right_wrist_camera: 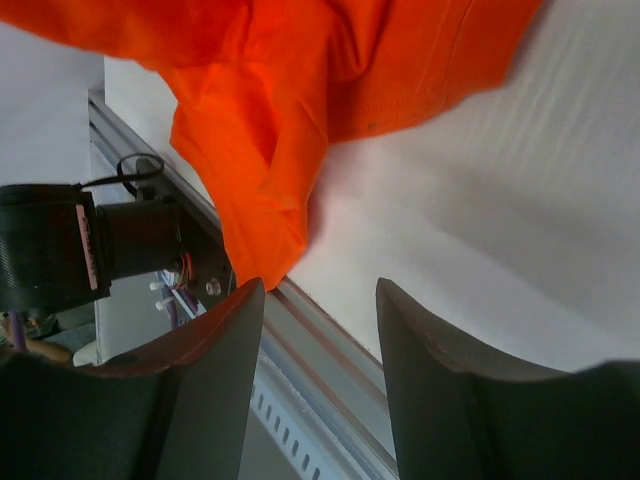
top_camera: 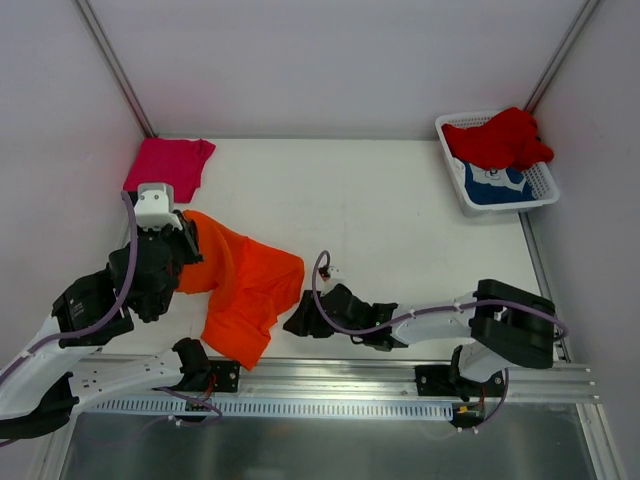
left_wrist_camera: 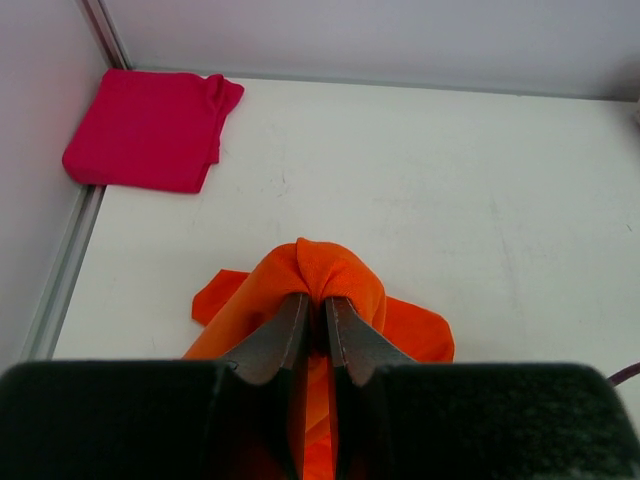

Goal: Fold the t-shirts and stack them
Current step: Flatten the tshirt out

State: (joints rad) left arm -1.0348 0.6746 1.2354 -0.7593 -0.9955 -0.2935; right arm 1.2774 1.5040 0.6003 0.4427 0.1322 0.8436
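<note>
The orange t-shirt [top_camera: 243, 283] lies crumpled at the near left of the table, its lower end hanging over the front edge. My left gripper [left_wrist_camera: 315, 297] is shut on a bunched fold of the orange t-shirt [left_wrist_camera: 335, 270] at its upper left end [top_camera: 185, 232]. My right gripper [right_wrist_camera: 320, 290] is open and empty, low by the front edge, just right of the orange t-shirt [right_wrist_camera: 290, 110], near its hanging end [top_camera: 298, 320]. The magenta-pink t-shirt [top_camera: 168, 166] lies folded at the far left corner, also in the left wrist view [left_wrist_camera: 150, 128]. The red t-shirt [top_camera: 498, 138] and the blue t-shirt [top_camera: 495, 183] lie in the basket.
A white lattice basket [top_camera: 546, 195] stands at the far right by the wall. The metal rail [top_camera: 380, 375] runs along the front edge, also in the right wrist view [right_wrist_camera: 320, 385]. White walls close in the left, back and right sides.
</note>
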